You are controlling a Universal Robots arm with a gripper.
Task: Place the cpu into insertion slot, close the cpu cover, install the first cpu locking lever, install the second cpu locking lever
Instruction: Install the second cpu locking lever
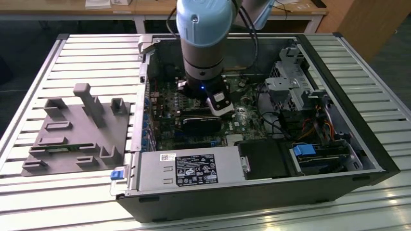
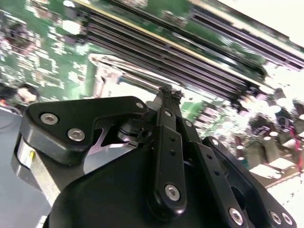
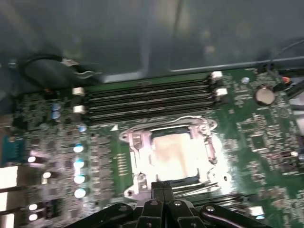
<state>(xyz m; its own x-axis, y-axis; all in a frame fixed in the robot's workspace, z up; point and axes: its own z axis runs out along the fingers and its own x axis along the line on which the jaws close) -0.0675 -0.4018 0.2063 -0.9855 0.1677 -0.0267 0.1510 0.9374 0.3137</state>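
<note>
On the slatted table (image 1: 77, 48), at the exterior view's left, a grey fixture block (image 1: 77, 130) sits right beside the open computer case (image 1: 359, 144). Inside the case, the arm's gripper (image 3: 163, 186) hangs low over the green motherboard (image 3: 57, 118), its fingertips pressed together on nothing, just at the edge of the insertion slot (image 3: 168, 156). The cpu (image 3: 173, 154) appears already seated there, and the cpu cover (image 3: 137, 142) looks lowered around it. Whether either locking lever is latched I cannot tell; the thin wire beside the memory slots (image 3: 147, 97) seems to be one lever.
</note>
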